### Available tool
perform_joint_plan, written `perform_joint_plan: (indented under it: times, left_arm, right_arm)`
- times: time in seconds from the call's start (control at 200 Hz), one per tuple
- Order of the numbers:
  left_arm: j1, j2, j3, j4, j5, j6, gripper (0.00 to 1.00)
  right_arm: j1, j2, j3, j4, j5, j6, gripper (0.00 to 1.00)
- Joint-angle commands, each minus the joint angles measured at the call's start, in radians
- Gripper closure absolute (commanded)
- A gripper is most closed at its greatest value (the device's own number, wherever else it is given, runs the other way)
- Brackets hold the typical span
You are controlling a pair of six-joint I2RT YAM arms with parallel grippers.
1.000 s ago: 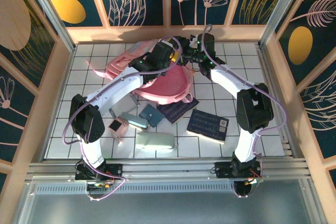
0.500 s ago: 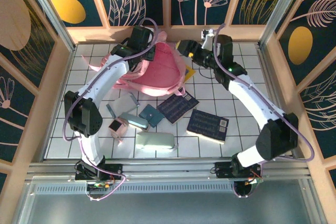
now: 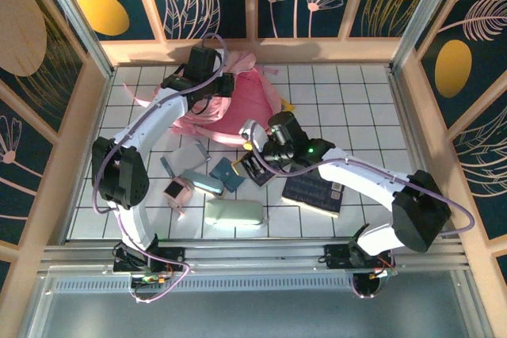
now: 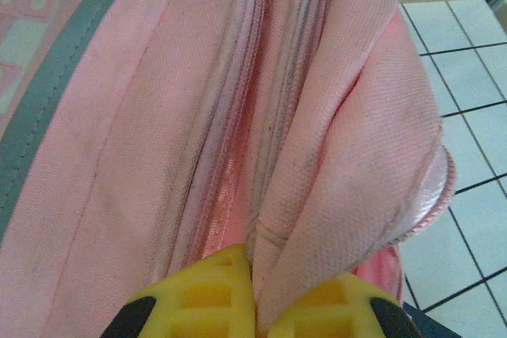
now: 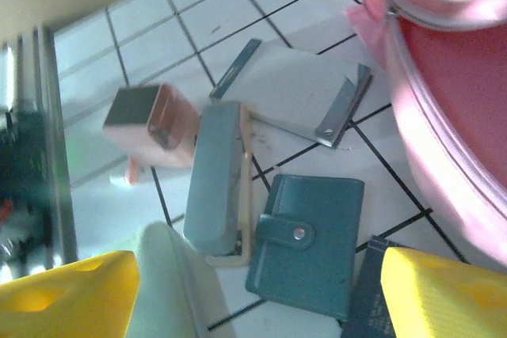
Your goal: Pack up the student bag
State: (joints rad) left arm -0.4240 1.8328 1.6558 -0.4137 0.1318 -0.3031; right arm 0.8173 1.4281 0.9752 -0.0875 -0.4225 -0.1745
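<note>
Item: the student bag (image 3: pixel 242 108), a soft pink fabric backpack, lying toward the far edge of the white-tiled table (image 3: pixel 356 100), left of centre, with pink straps trailing toward the far left corner. The top view gives most of its outline. The left wrist view adds woven cloth, parallel pink zip lines, a grey-green band and a pale patch at its left side. The right wrist view adds a curved zip edge with a darker pink panel inside it. Left hand (image 4: pixel 255 290): yellow fingertips pressed together on a fold of the bag's fabric beside a zip. Right hand (image 5: pixel 253 290): fingers spread wide, holding nothing, hanging over loose goods near the table's middle. Seen there from the wrist: teal snap wallet (image 5: pixel 305 247), slate-blue oblong case (image 5: pixel 218 184), small pink box (image 5: pixel 150 124), pale flat pad with dark corners (image 5: pixel 293 89). The top view adds a dark blue book (image 3: pixel 314 189) and a pale green pouch (image 3: pixel 234 213) toward the near edge.
</note>
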Motion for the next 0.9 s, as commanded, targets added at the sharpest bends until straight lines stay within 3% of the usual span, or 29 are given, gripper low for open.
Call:
perform_joint_plan:
  times: [0.0, 0.155, 0.33, 0.616, 0.896]
  left_arm:
    - [0.005, -0.078, -0.031, 0.144, 0.08, -0.058, 1.0]
    - [0.005, -0.081, -0.051, 0.162, 0.128, -0.082, 1.0]
    - [0.006, -0.087, -0.07, 0.165, 0.138, -0.088, 1.0]
    - [0.014, -0.08, -0.068, 0.165, 0.166, -0.097, 1.0]
    - [0.016, -0.087, -0.081, 0.17, 0.164, -0.096, 1.0]
  right_arm:
    - [0.004, 0.036, 0.022, -0.079, 0.055, -0.268, 0.17]
    - [0.067, 0.106, 0.053, -0.217, 0.099, -0.337, 0.15]
    - [0.145, 0.109, 0.042, -0.301, 0.102, -0.303, 0.13]
    - [0.279, 0.06, -0.026, -0.324, 0.129, -0.23, 0.1]
    - [0.326, 0.108, -0.075, -0.265, 0.176, -0.198, 0.03]
